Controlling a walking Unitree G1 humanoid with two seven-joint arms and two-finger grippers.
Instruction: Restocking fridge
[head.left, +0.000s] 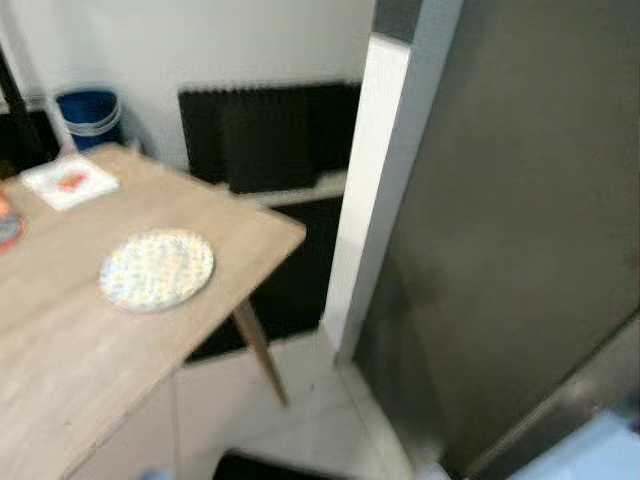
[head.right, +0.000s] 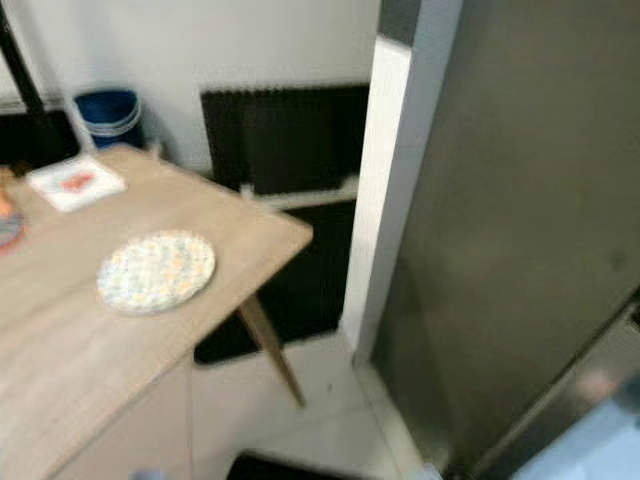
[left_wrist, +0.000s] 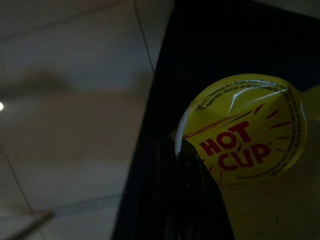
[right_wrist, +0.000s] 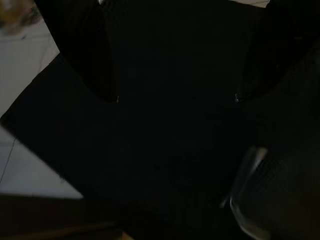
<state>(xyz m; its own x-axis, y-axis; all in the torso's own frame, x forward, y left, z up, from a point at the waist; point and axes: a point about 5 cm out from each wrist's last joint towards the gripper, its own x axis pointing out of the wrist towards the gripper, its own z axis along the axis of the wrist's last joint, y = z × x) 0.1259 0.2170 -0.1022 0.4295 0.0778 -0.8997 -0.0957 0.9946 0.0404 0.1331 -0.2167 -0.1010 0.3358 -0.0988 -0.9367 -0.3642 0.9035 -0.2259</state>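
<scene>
At your far left, a blue bin stands on the floor against the white wall, just beyond the far corner of a light wooden table. On that table you have a white card with a red picture near the far edge, a sliver of an orange-and-blue object cut off by the left border, and a speckled paper plate lying flat toward the table's right corner. Behind the table's splayed leg a black ribbed panel lines the wall above pale floor tiles. A white pillar divides the scene, and to its right the grey fridge door takes up the right side, its near edge blurred. Your left wrist camera looks down in dim light at a yellow cup with a foil lid printed "HOT CUP", pressed against a black finger of the left gripper, which grips it over a dark mat and tiled floor. Your right gripper hangs over the same dark mat, its two black fingers spread well apart with nothing between them.
</scene>
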